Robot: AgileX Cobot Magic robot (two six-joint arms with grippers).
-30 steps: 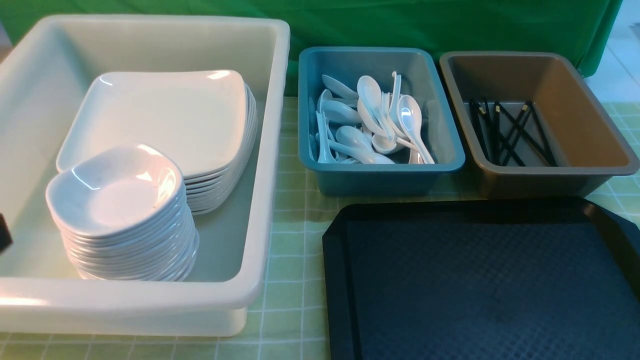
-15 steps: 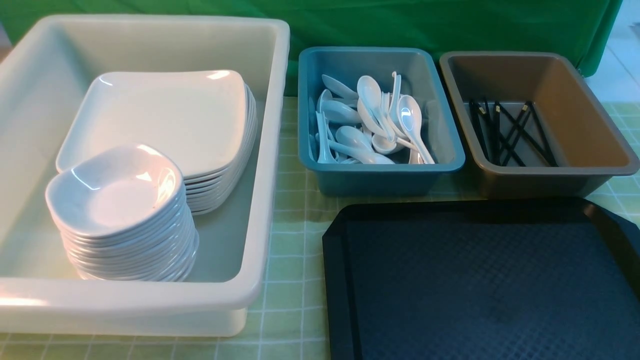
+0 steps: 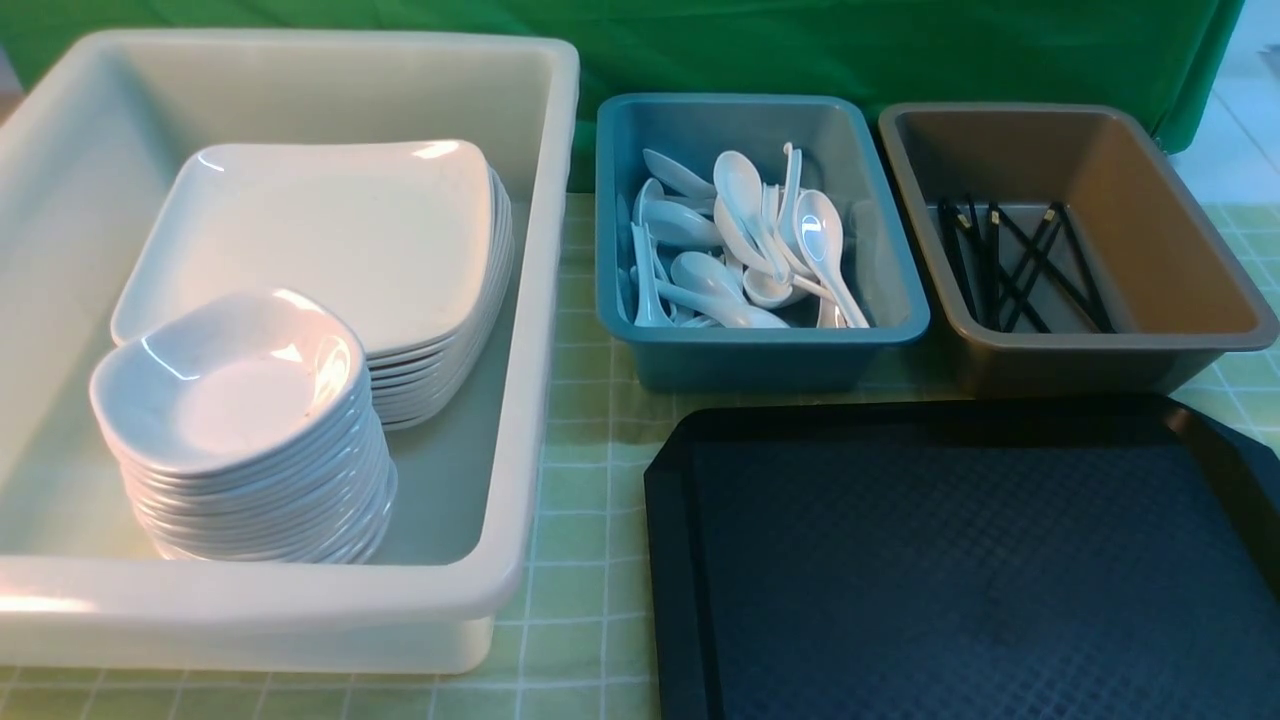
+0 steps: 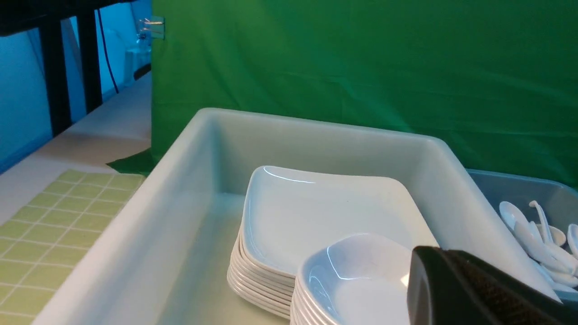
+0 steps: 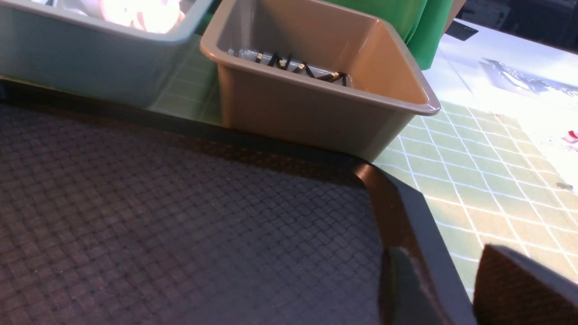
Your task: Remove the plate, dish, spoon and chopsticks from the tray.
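Observation:
The black tray lies at the front right with nothing on its textured surface. A stack of square plates and a stack of small dishes stand inside the white tub. Several spoons lie in the blue bin, and chopsticks lie in the brown bin. My left gripper hovers shut and empty in front of the white tub. My right gripper is open, its fingers in the air short of the tray's far right corner. Neither arm shows in the front view.
The three containers stand in a row behind and left of the tray on a green checked cloth. A green curtain closes off the back. The brown bin sits just beyond the tray's far edge.
The dark tip of my left gripper at the front view's left edge has withdrawn out of sight. Nothing else has moved.

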